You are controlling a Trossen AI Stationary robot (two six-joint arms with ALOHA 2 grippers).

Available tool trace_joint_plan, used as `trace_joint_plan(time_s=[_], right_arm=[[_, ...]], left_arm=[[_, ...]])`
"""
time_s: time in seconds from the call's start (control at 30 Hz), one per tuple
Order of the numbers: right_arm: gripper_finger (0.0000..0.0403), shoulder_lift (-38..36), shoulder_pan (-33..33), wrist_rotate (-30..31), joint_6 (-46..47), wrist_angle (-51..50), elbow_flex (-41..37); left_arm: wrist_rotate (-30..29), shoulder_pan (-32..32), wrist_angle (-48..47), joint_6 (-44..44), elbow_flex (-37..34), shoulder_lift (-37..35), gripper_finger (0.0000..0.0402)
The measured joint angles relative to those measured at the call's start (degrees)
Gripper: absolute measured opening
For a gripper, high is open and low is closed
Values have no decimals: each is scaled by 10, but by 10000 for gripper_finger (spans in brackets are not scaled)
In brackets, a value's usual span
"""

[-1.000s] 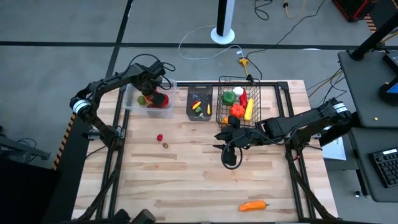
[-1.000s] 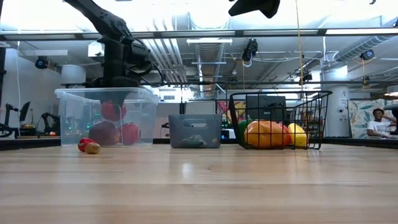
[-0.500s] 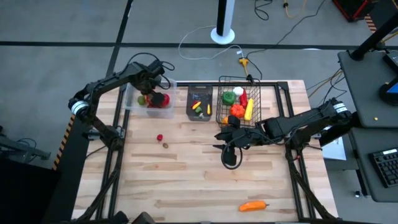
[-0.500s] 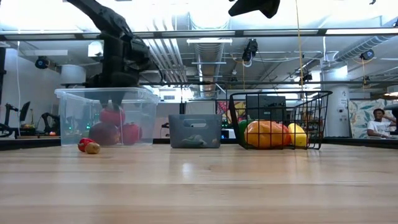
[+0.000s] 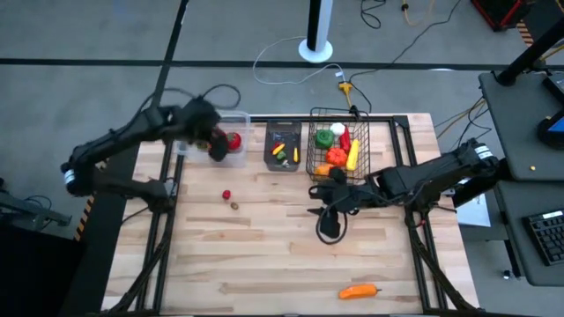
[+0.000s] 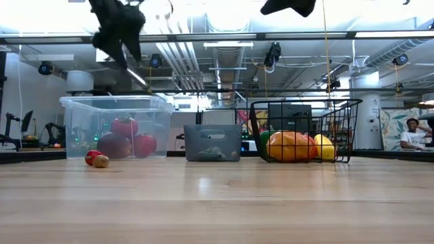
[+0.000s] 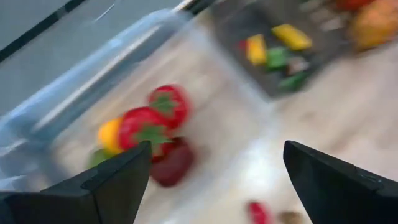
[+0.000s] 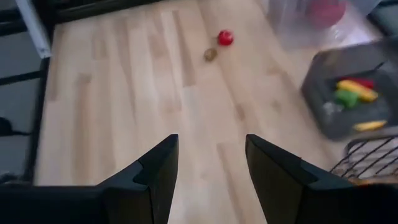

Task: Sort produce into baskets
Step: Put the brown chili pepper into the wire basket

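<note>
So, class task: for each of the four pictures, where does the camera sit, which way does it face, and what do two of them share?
High view: above the table, looking straight down; both arms, clear tub, wire basket.
Low view: at tabletop height, looking level across; left gripper hangs above the tub.
Left wrist view: on the left arm, past its open fingers into the tub.
Right wrist view: on the right arm, past its empty fingers over the boards.
Shared: the small red piece shows in both.

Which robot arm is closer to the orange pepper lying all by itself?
Right. The right gripper hovers mid-table, just up from the pepper. The left gripper is far off, over the clear tub.
</note>
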Motion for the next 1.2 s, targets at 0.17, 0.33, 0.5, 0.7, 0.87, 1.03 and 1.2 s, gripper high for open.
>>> trace_joint_plan(time_s=[0.17,0.33,0.5,0.7,0.87,1.03,1.2], right_arm=[[178,2,33,-29,49,-15,5],[178,2,75,-30,96,-17,6],[178,3,111,-30,131,-18,6],[178,6,156,-50,159,-22,4],[178,41,197,-90,198,-55,4],[178,92,242,-142,247,-102,5],[178,136,287,-166,299,-118,5]], left_arm=[[-63,-184,77,-84,-41,-71,345],[-200,-378,89,-178,-65,-89,345],[-279,-524,118,-248,-78,-73,345],[-352,-620,129,-323,-82,-26,345],[-360,-642,129,-355,-81,15,345],[-360,-642,129,-365,-80,45,345],[-360,-642,130,-371,-80,54,345]])
